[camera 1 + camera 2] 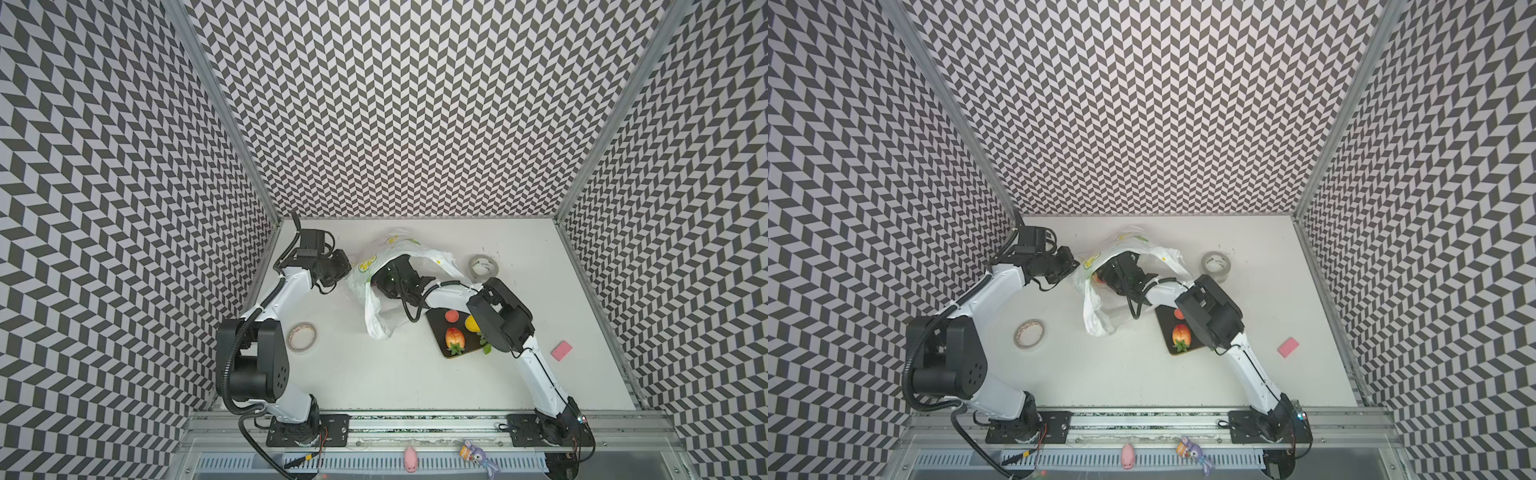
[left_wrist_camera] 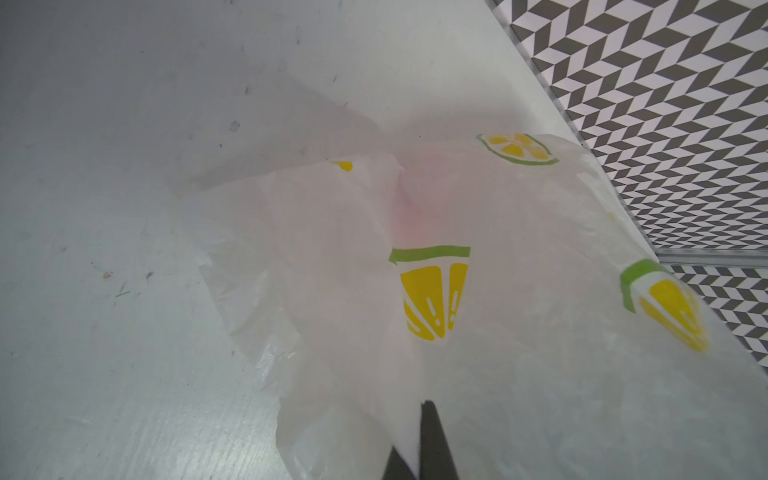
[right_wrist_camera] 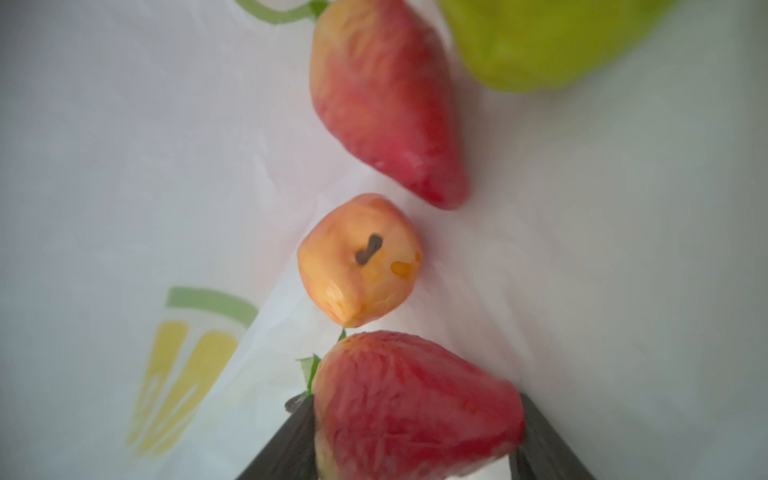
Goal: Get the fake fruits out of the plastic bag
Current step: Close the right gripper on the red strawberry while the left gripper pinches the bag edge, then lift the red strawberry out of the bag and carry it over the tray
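**Right gripper** [image 3: 415,432], reaching inside the thin white plastic bag printed with lemon slices [image 3: 124,166]: my jaws stand partly open, pressed against both flanks of a glossy red toy strawberry [image 3: 415,395], which I judge gripped; just beyond it lies a small pink-orange toy peach [image 3: 360,259]; then a second red strawberry [image 3: 382,104]; farthest, and blurred, a green toy pear [image 3: 540,37].

**Left gripper** [image 2: 417,444]: my jaws are fully closed, pinching a fold of the bag's film; I judge this holds the mouth up.

**Beyond the bag**, in a top view: a dark square tray [image 1: 436,332] beside it carries toy fruits [image 1: 454,338] already out.

**Hazards:** the strawberry is slick and tapered, so it could squirt from my pads on lifting; film may be trapped under a pad (I cannot tell), which would drag the bag along; my wrist fills the mouth, so pulling back could tug the film out of the left pinch and collapse the opening over the fruit inside.
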`<state>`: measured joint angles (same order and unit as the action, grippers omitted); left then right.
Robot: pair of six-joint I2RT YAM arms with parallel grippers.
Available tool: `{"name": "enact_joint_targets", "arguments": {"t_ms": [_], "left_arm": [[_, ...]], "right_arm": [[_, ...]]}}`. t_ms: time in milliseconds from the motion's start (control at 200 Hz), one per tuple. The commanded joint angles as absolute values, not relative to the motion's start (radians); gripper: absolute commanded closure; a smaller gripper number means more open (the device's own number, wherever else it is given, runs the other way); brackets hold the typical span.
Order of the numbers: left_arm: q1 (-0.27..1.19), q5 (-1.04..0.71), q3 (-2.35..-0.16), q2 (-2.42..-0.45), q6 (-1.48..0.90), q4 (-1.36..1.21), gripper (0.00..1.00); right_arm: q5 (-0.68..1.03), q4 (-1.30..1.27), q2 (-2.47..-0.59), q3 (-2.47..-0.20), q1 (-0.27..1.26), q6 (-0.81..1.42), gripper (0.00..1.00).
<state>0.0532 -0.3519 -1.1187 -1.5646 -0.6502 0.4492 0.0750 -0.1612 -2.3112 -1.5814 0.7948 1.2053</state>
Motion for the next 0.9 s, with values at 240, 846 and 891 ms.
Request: {"name": "enact_joint_targets", "arguments": {"t_ms": [240,846,891], "left_arm": [[0.034,-0.370,-1.012,-1.478,-0.612,0.300,1.00],[0.032,-0.353,-0.962,-1.438,-0.640,0.279,1.00],[0.032,-0.345,-0.960,-1.436,-0.650,0.279,1.00]], "right_arm": [[0.053,-0.225,-2.061,-1.344,0.783,1.074,0.64],[0.158,-0.073,-1.594,-1.014,0.788,0.854,0.64],[0.162,-0.041,-1.554,-1.004,0.788,0.834,0.64]]}}
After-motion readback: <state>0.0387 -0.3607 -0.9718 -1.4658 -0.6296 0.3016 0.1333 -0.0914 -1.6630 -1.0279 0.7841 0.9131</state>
